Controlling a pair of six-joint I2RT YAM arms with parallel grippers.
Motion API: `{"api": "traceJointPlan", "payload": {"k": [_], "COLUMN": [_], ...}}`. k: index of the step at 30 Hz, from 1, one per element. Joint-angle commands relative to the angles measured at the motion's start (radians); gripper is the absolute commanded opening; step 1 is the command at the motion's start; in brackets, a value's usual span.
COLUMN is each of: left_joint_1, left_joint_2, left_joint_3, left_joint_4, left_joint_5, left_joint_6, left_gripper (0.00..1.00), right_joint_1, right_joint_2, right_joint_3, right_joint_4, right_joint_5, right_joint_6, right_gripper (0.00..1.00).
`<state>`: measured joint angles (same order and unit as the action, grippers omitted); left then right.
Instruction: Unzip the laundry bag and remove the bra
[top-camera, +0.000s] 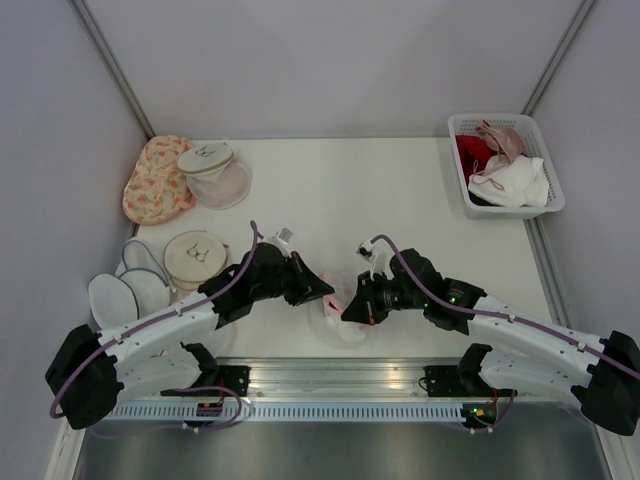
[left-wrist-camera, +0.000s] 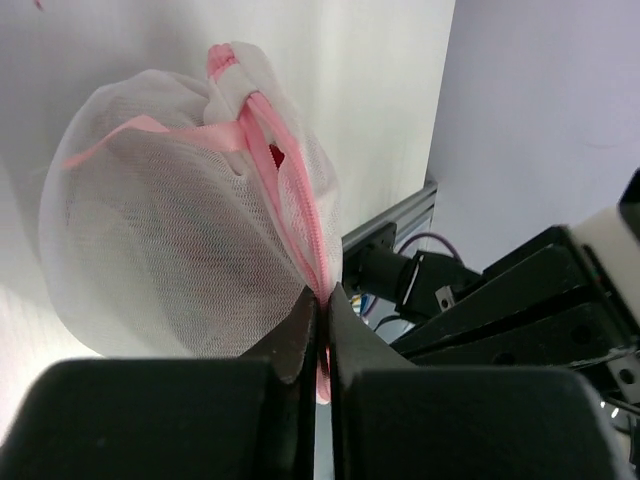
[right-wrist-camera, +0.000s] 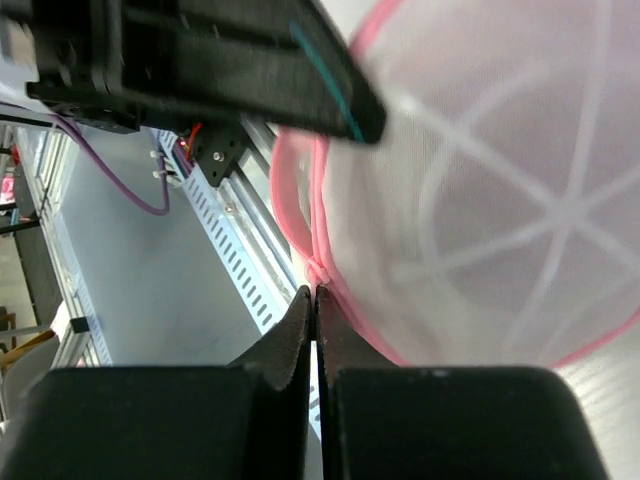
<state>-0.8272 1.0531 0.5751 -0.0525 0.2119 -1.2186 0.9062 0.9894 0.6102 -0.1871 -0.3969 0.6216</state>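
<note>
The left claw (left-wrist-camera: 322, 300) is pressed together on the pink zipper tape (left-wrist-camera: 290, 205) of the laundry bag (left-wrist-camera: 180, 250), pinching it at the bag's 5 o'clock edge as its wrist camera sees it. The right claw (right-wrist-camera: 315, 295) is squeezed just as tight onto the pink rim (right-wrist-camera: 318, 200), at the bag's 7 o'clock side in its own view. From above, the 2 claws meet nearly tip to tip over the bag, which sits at the table's (top-camera: 350, 190) 6 o'clock, near the front edge. Further out, a white basket (top-camera: 490, 118) of garments stands at 2 o'clock. An orange floral pouch (top-camera: 155, 182) and a clear mesh dome (top-camera: 215, 172) lie at 10 o'clock.
</note>
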Motion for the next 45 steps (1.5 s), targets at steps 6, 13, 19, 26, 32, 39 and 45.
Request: {"api": "traceJointPlan", "payload": {"k": [6,13,19,26,32,39,45], "left_joint_1": [0.227,0.272,0.301,0.336,0.336,0.336,0.336], "left_joint_2": [-0.024,0.037,0.064,0.146,0.343,0.626,0.512], "left_joint_3": [0.055,0.083,0.117,0.192,0.347,0.604,0.597], "left_joint_4": [0.06,0.091,0.059,0.022,0.088,0.114,-0.127], "left_joint_5": [0.076,0.25,0.333,0.437,0.539,0.454,0.103], "left_joint_6": [0.151,0.209,0.29,0.369,0.427,0.49,0.51], "left_gripper": [0.02,0.02,0.02,0.02,0.02,0.42,0.9], "right_joint_1": [0.02,0.02,0.019,0.02,0.02,0.02,0.02], "right_joint_2": [-0.038,0.018,0.221,0.212,0.166,0.089,0.04], "right_joint_3": [0.013,0.0,0.034,0.049,0.074,0.123,0.138], "right_joint_4": [-0.138,-0.175,-0.196,-0.177,-0.169,-0.236,-0.239], "right_joint_5": [0.089,0.26,0.604,0.787,0.783,0.782,0.754], "right_joint_6": [-0.036,-0.03,-0.019,-0.002,-0.028,-0.045,-0.054], "right_gripper": [0.0,0.0,0.0,0.0,0.0,0.0,0.0]}}
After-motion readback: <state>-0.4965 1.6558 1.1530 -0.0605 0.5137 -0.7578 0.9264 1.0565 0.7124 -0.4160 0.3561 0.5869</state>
